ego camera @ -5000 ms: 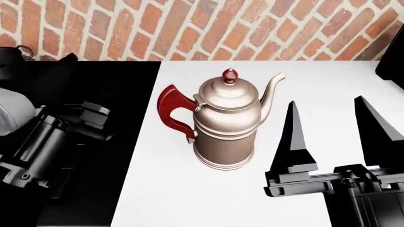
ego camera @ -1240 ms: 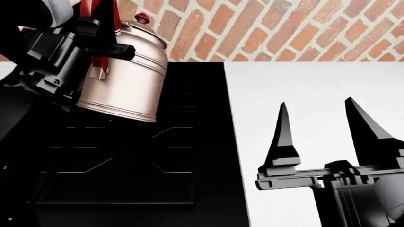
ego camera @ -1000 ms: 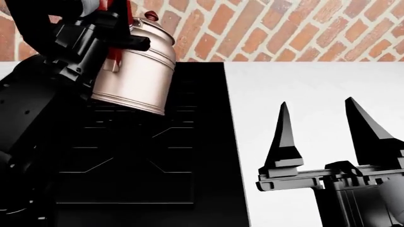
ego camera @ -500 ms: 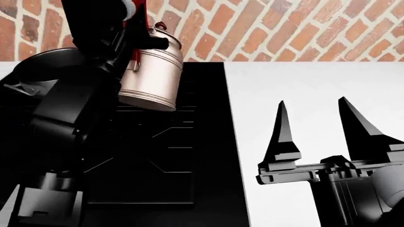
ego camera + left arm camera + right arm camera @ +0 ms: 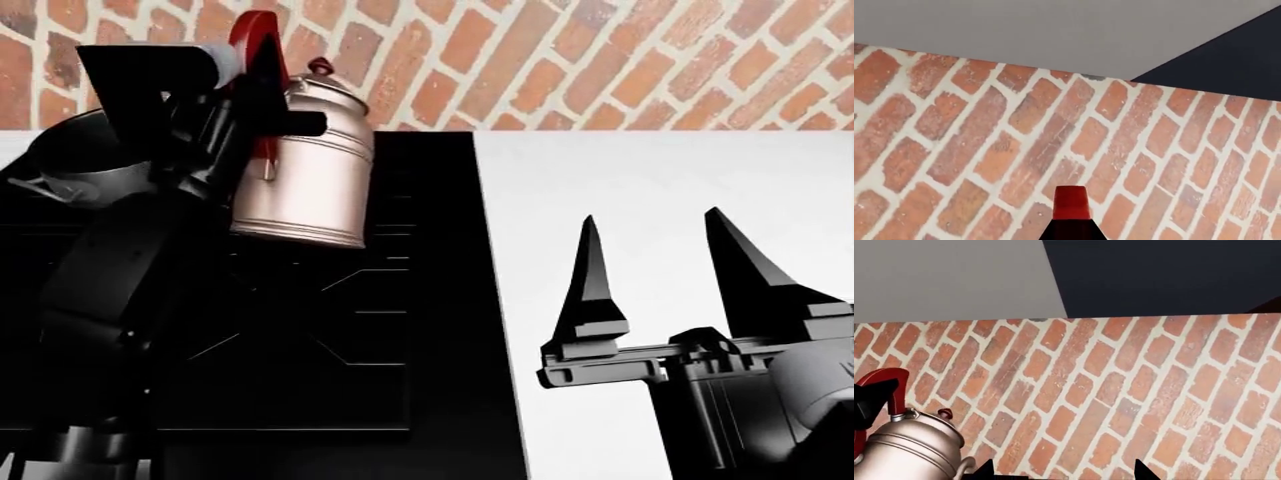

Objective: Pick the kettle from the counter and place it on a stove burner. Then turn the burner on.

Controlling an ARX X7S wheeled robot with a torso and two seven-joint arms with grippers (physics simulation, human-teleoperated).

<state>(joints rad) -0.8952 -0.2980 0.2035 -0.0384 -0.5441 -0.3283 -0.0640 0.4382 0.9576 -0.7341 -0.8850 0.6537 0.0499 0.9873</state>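
The copper-pink kettle point(image 5: 304, 175) hangs slightly tilted over the back of the black stove, above a burner grate point(image 5: 367, 300). My left gripper point(image 5: 262, 124) is shut on its red handle point(image 5: 254, 45). In the left wrist view only a bit of the red handle point(image 5: 1071, 202) shows against the brick wall. The right wrist view shows the kettle point(image 5: 911, 450) at its edge. My right gripper point(image 5: 651, 262) is open and empty over the white counter point(image 5: 667, 190), to the right of the stove; its tips just show in the right wrist view point(image 5: 1064, 472).
A dark grey pot point(image 5: 80, 165) sits at the back left of the stove, partly hidden behind my left arm. A brick wall point(image 5: 601, 60) runs along the back. The stove's edge against the counter runs just left of my right gripper.
The kettle was lifted off the counter by its handle and carried left over the stove. In the last half second it sank a little and more of its handle came into view.
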